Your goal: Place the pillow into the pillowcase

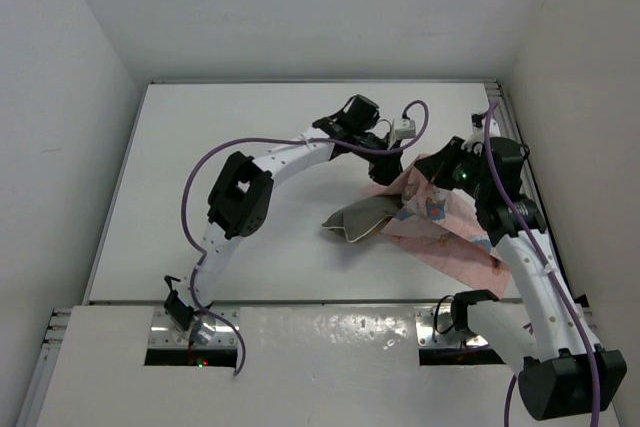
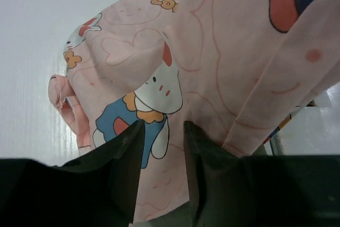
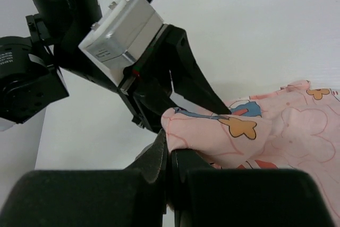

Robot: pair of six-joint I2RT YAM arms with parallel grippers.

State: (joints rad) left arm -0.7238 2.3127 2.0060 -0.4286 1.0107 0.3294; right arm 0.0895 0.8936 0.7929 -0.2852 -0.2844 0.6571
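The pink printed pillowcase [image 1: 445, 232] lies bunched at the right of the table, and its far corner is lifted. The olive-brown pillow [image 1: 358, 219] pokes out from under its left side. My right gripper [image 3: 169, 143] is shut on a raised fold of the pillowcase [image 3: 276, 131]; from above it [image 1: 432, 173] sits over the cloth's top corner. My left gripper [image 2: 162, 127] straddles the same pillowcase [image 2: 212, 51]. Its jaws are still apart, with cloth lying in the gap. Its dark fingers [image 3: 196, 84] show in the right wrist view, one above the fold.
White walls close in the table at the back [image 1: 320, 82] and on the right [image 1: 510, 147]. The left arm [image 1: 290, 159] arches across the middle of the table, trailing a purple cable [image 1: 215, 162]. The two grippers are almost touching.
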